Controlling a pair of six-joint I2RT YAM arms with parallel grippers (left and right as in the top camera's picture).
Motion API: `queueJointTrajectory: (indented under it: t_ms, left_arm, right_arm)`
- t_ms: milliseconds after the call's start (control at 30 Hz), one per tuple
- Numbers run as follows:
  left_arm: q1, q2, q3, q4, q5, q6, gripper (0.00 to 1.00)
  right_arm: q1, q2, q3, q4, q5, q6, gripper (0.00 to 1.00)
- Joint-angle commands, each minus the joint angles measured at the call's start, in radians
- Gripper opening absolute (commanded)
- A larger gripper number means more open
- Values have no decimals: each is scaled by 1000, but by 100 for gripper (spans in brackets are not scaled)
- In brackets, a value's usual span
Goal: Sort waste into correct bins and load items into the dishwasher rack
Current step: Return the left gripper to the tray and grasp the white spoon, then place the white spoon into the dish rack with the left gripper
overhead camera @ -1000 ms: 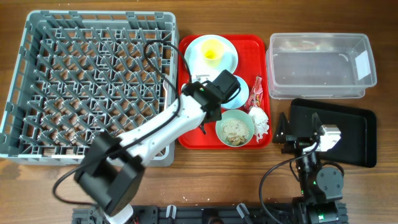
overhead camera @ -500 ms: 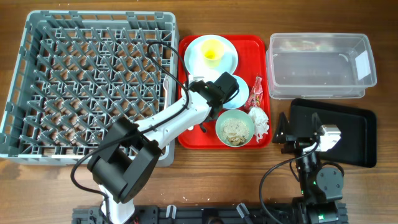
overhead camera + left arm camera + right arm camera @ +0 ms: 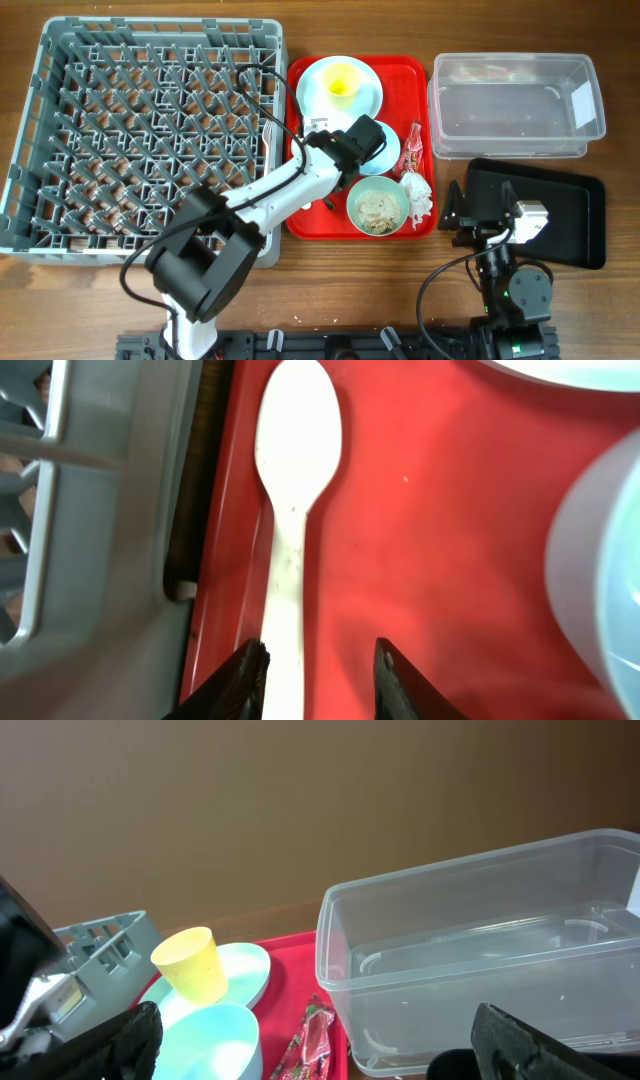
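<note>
A white plastic spoon (image 3: 298,470) lies along the left edge of the red serving tray (image 3: 300,226), next to the grey dishwasher rack (image 3: 60,232). My left gripper (image 3: 320,660) is low over its handle, open; the left finger is still above the handle and the right finger stands apart. The pale blue plate (image 3: 372,92) carries the yellow cup (image 3: 342,85). The small blue bowl (image 3: 390,156) sits beside the red-and-white wrapper (image 3: 413,152). Food scraps (image 3: 377,208) fill the mint-green bowl, with the white tissue (image 3: 418,195) next to it. My right gripper (image 3: 478,207) is wide open and holds nothing.
The clear tub (image 3: 515,100) stands at the back right, with the black tray (image 3: 575,215) in front of it. My right arm hovers over the black tray's left end. The rack's wall (image 3: 110,510) rises close to the left of the spoon.
My left arm's elbow has swung to the right while the gripper stayed over the tray's left edge. The right arm has not moved.
</note>
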Motion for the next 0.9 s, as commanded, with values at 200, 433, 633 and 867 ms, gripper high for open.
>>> queueJointTrajectory:
  t_ms: [200,433,633,867]
  left_arm:
    - [97,90,-5,39,132,31,27]
    - [0,90,-5,71,164,88,18]
    - [-5,90,-10,77,151,89,18]
    - [-5,79,-84,150,95,89,4]
  right_arm:
    - [4,-5,-1,5,-9,-8,100]
    - [4,-5,-1,5,-9,-8,100]
    - [4,-5,-1,5,-9,-8,100]
    - [4,-5,-1,5,-9,-8,100]
